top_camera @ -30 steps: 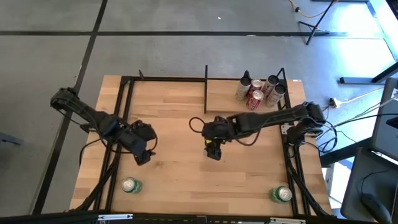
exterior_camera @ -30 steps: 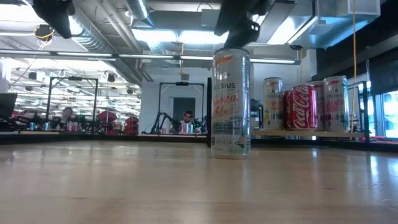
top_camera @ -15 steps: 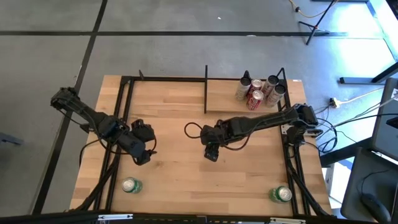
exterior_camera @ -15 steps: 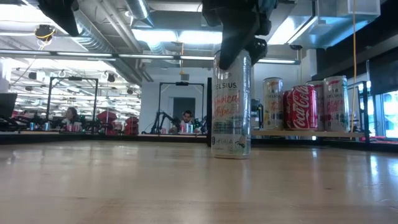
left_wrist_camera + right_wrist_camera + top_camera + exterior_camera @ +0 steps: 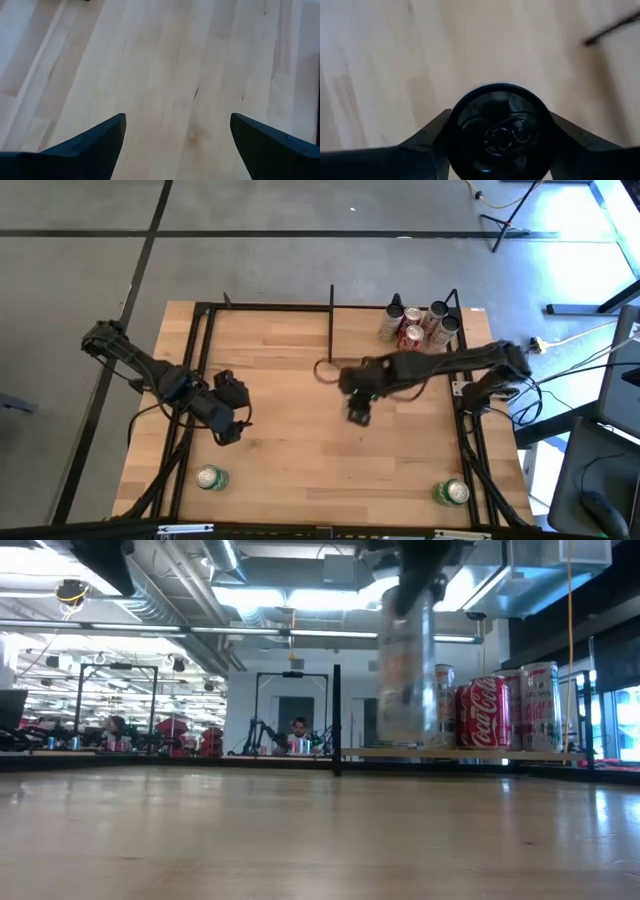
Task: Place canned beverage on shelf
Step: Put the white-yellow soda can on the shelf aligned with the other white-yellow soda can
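Note:
A tall slim silver can hangs above the table's middle, just in front of the shelf's left part. My right gripper is shut on it from above; the right wrist view shows its dark top between the fingers. The shelf, a light board framed by black rods, lies at the table's far right and bears several cans. My left gripper is open and empty over bare wood at the left. My right gripper pinches the can's top end between its two fingers, one on each side of the round wall below the rim. The fingers come from above, pointing down. The can hangs upright below them, its bottom clear of the table.
The cans on the shelf stand close together at its right end; the shelf's left part is bare board. A black upright post marks the shelf's left side. Two green cans stand near the table's front edge.
My right gripper came down onto the can that stood on the table's middle and took hold of its top. It has lifted the can clear and carried it up and toward the right and far edge, toward the shelf. The can stays upright.

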